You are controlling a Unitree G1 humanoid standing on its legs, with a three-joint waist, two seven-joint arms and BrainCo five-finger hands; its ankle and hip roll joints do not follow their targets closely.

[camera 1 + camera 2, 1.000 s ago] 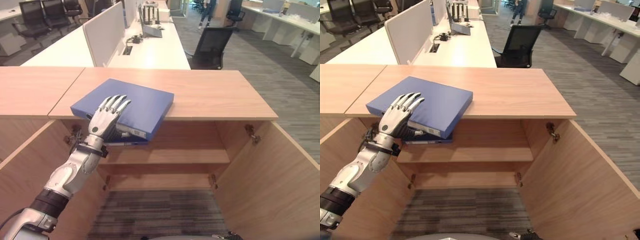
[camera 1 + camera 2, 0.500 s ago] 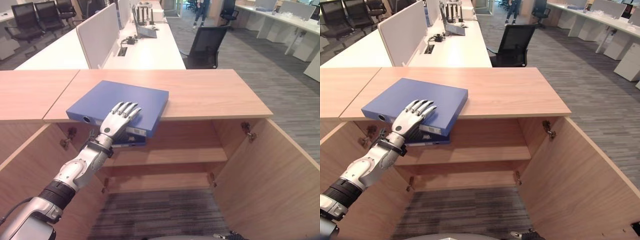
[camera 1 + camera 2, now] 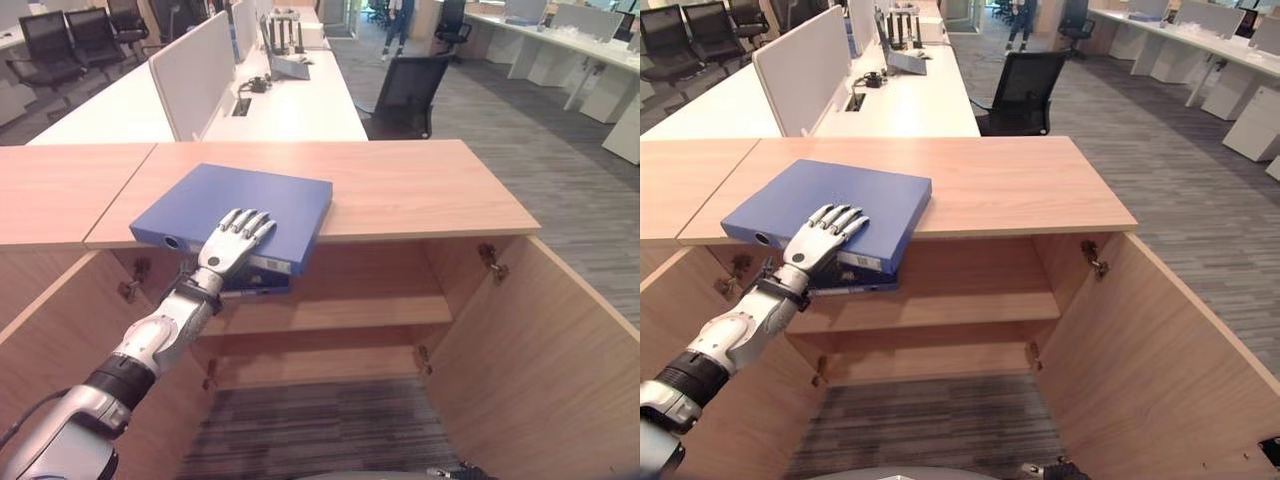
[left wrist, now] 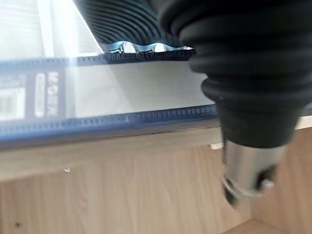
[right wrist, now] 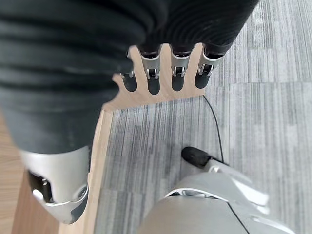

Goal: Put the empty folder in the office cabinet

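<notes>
The cabinet's right door [image 3: 540,360] stands wide open, and the shelf [image 3: 340,310] inside holds a second folder. The left hand [image 3: 232,238] lies with straight fingers flat on the blue folder [image 3: 240,200], thumb under its overhanging near edge. The folder rests on the cabinet top [image 3: 420,185], one corner past the edge. If the hand slides it further without gripping, it may tip and fall. The right hand [image 5: 170,73] hangs relaxed above the floor

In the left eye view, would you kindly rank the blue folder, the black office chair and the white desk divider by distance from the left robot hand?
From the left robot hand:
1. Blue folder, under its fingers on the cabinet top.
2. White desk divider, behind on the left.
3. Black office chair, behind on the right.
</notes>
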